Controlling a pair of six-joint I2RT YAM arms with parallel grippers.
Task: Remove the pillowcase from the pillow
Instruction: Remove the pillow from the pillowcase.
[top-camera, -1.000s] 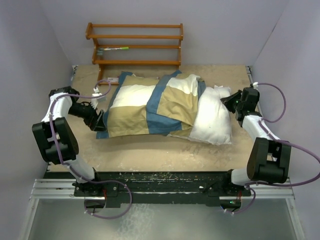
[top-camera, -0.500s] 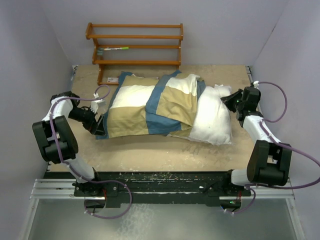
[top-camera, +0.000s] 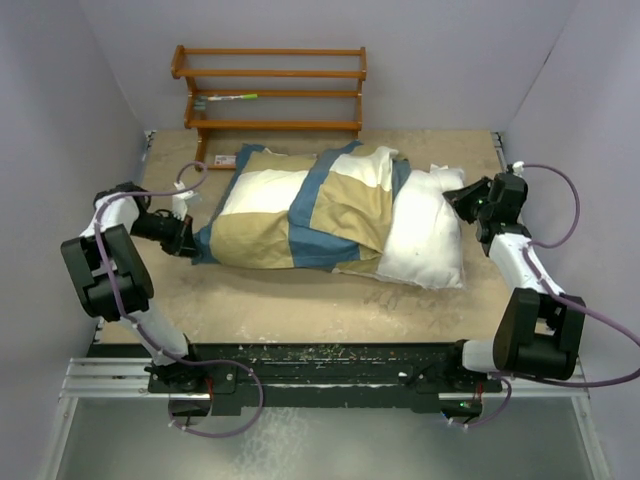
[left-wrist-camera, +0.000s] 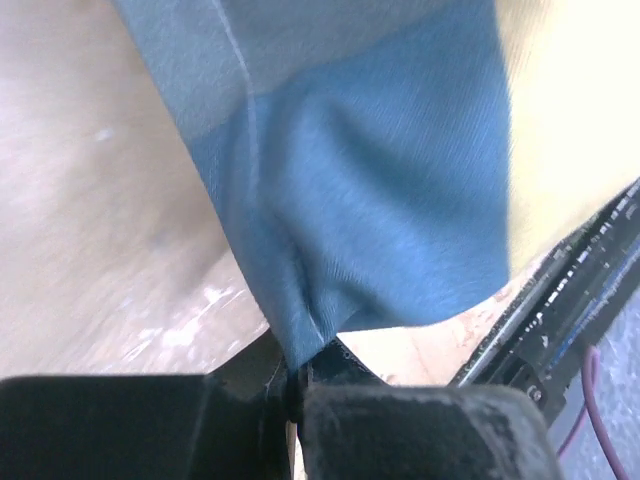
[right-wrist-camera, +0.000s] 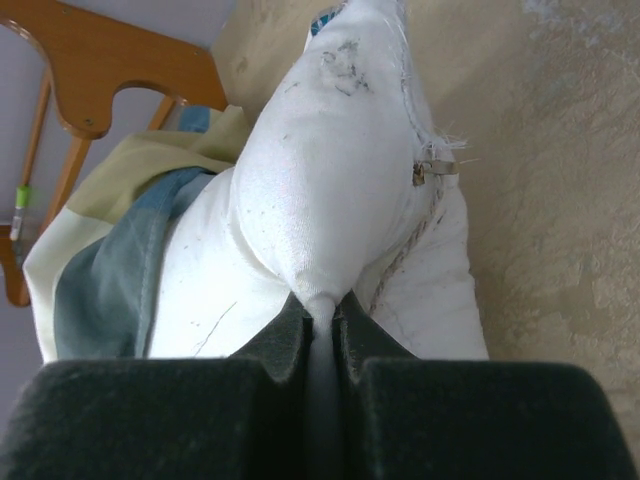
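**Desk:** Where does everything sit?

**Me:** The pillowcase (top-camera: 290, 205) lies across the middle of the overhead view. It covers the left part of the pillow (top-camera: 428, 240), and the pillow's bare white end sticks out at centre right.

**Desk:** And your grips?

**Me:** My left gripper (left-wrist-camera: 297, 375) is pinched together on a blue corner of the pillowcase at the left of the overhead view. My right gripper (right-wrist-camera: 322, 300) is clamped on a white corner of the pillow at the right.

**Desk:** How will the cloth behave?

**Me:** I judge both light and soft. The pillowcase is thin woven fabric that will bunch and drag over the stuffing, and so small a pinch could slip off it. The pillow is plump, so I expect it to squash and stretch before it resists. The closed left corner looks the right place to pull from, with the pillow anchored opposite.

**Desk:** Room to move?

**Me:** There is bare table (top-camera: 300, 300) across the lower centre. The side wall (top-camera: 60, 150) is close behind my left arm, so the leftward run is short. The wooden rack (top-camera: 270, 90) stands at upper centre, near the pillowcase's far edge.
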